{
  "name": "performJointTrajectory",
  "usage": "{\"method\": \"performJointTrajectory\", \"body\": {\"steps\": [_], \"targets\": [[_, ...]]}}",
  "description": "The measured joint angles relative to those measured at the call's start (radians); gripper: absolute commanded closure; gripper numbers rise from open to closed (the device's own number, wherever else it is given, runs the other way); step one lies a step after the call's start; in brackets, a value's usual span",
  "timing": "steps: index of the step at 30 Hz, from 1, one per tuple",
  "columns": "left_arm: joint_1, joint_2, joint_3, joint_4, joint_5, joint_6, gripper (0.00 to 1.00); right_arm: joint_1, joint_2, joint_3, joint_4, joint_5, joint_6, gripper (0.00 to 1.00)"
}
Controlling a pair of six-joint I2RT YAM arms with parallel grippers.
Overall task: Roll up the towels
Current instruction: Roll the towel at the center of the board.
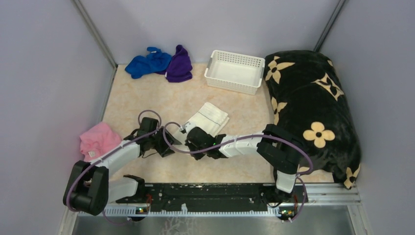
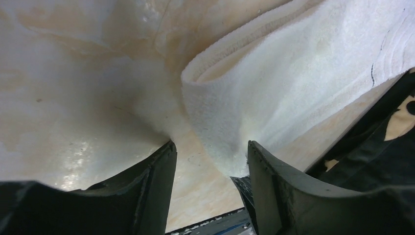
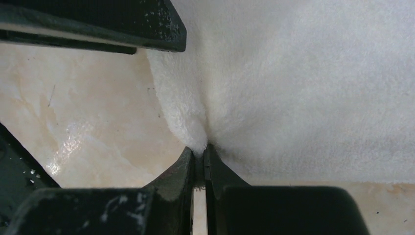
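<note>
**Right claw pinches cream-white towel at mid-table**

The black flowered blanket [image 1: 313, 115] fills the table's [image 1: 161, 100] right side, with the white basket [image 1: 235, 71] at the back beside it. The blue towel [image 1: 147, 62] and purple towel [image 1: 179, 64] touch at the back left. The cream-white towel [image 1: 208, 117] lies mid-table. The right gripper [image 3: 199, 159] is clenched on its near corner. The left gripper [image 2: 210, 161] stands released, 2 fingers [image 2: 266, 181] straddling the towel's edge.
</note>
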Motion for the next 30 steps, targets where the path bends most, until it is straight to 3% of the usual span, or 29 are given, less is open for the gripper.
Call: {"method": "performJointTrajectory", "body": {"steps": [8,18,22,30], "targets": [[-0.04,0.043,0.003,0.034,-0.045,-0.066,0.54,-0.033,-0.03,-0.062,0.066,-0.059,0.071,0.98],[-0.04,0.166,0.104,0.031,-0.14,-0.043,0.74,-0.042,-0.055,-0.096,0.078,-0.089,0.084,0.98],[-0.04,0.187,0.134,0.003,-0.163,-0.022,0.71,-0.053,-0.063,-0.108,0.094,-0.115,0.096,0.99],[-0.026,0.167,0.168,-0.053,-0.245,0.055,0.46,-0.149,-0.064,-0.14,0.123,-0.294,0.166,1.0]]}}
